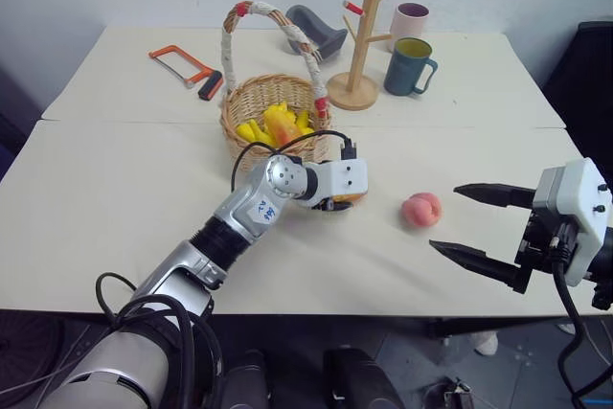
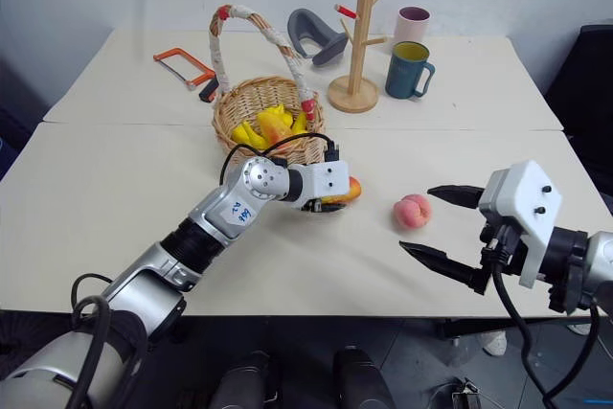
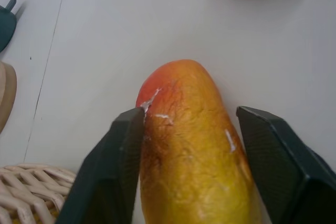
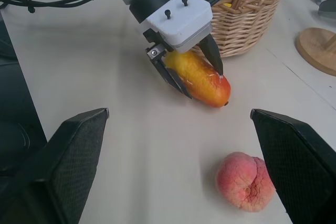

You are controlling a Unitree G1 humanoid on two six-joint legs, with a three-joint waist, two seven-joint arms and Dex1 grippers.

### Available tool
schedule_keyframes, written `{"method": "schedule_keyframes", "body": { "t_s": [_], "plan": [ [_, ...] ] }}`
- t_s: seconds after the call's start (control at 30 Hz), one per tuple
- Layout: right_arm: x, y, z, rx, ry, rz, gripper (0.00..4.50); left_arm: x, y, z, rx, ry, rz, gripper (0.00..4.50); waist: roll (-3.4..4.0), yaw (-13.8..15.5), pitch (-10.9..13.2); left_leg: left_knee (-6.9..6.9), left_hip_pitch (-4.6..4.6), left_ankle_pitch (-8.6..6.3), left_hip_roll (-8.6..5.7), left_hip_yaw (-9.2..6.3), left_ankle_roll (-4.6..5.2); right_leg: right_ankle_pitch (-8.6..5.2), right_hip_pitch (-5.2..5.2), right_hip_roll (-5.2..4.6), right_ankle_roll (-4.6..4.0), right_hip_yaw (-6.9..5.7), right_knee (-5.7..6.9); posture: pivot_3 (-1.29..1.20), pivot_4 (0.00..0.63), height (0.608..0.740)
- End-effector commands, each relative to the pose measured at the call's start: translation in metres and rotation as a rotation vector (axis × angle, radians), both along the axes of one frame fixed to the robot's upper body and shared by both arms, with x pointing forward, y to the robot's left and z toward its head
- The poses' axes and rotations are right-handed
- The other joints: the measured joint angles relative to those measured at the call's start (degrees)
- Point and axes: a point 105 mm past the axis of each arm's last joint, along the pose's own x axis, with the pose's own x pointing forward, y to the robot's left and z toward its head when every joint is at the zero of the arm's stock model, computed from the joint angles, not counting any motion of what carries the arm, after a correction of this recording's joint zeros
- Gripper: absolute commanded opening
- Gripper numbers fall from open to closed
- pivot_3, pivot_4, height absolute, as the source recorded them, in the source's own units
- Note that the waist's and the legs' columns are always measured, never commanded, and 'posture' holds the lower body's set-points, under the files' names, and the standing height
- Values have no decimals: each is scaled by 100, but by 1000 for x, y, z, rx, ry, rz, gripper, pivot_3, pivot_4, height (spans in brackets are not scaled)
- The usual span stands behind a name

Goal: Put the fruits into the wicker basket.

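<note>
Mango (image 4: 202, 80): lies flat on the surface (image 1: 115, 189) just in front of the wicker basket (image 1: 251, 98); long axis runs roughly along the near edge, its red tip pointing toward the peach (image 1: 421, 209)
Left tool (image 4: 197, 74): fingers straddle the mango's rear half; in the left wrist view one finger touches the skin and the other stands just off it; jaws not fully clamped, so I cannot tell whether it is gripped
Peach: sits alone on the surface toward the right side, apart from the mango's tip and near the front edge
Right tool (image 1: 476, 222): released, fingers spread wide, hanging off the surface's right front corner with its tips aimed at the peach
Basket: mid-surface, already holding yellow pieces (image 1: 273, 124); its arched handle (image 1: 232, 40) spans the opening
Open room: bare surface on the left half and between mango and peach
Behind: mug tree (image 1: 364, 35), blue mug (image 1: 409, 66) and pink mug (image 1: 410, 21) toward the far right; hacksaw (image 1: 187, 69) toward the far left; grey holder (image 1: 316, 31) behind the basket
</note>
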Motion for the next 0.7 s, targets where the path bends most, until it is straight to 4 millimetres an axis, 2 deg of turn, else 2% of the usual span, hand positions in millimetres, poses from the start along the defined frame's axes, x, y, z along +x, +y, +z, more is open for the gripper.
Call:
{"method": "schedule_keyframes", "body": {
  "t_s": [0.03,0.1,0.27,0.3,0.4,0.47,0.57,0.63,0.7],
  "plan": [
    [0,4,7,4,-36,28,4500,-3,-1,3,6,-8,-13,1795,0,-3,0,0,1,0,0,0,0,0,1,0,0,0,0,0,150,740],
    [2,5,9,9,-40,33,4500,-7,1,-1,22,15,-23,1373,1,0,-1,1,2,0,-1,0,0,0,2,-1,0,0,2,0,150,740],
    [4,5,10,8,-41,40,4500,-16,1,9,-45,71,-45,1323,1,2,-1,2,1,1,-1,0,0,0,2,-1,0,-1,2,0,150,740],
    [4,6,10,8,-41,42,4500,-18,1,14,-68,84,-53,1323,1,2,0,2,1,1,0,0,-1,0,2,-1,0,-1,3,0,150,740],
    [6,7,10,11,-41,48,4500,-35,-1,49,-237,215,-106,1323,1,-4,0,2,0,2,1,0,-1,0,0,-1,0,-1,5,0,150,740],
    [5,8,9,16,-34,61,4500,-44,5,71,-326,300,-133,1323,1,-4,0,2,-3,6,1,0,-9,0,-4,0,0,-3,10,0,150,740],
    [3,13,8,29,-13,97,4500,-51,28,90,-327,304,-220,1323,2,-29,-1,2,1,25,2,-2,-40,-1,-2,3,1,-3,10,0,150,740],
    [2,15,8,31,-3,119,4500,-50,55,93,-311,326,-242,1323,7,-47,-3,-4,10,28,4,0,-45,-1,0,6,0,-2,11,0,150,740],
    [3,16,8,32,1,127,4500,-60,81,93,-288,411,-273,1323,7,-72,-3,-9,13,31,7,1,-51,-1,-2,9,-1,-2,14,0,150,740]
  ]
}}
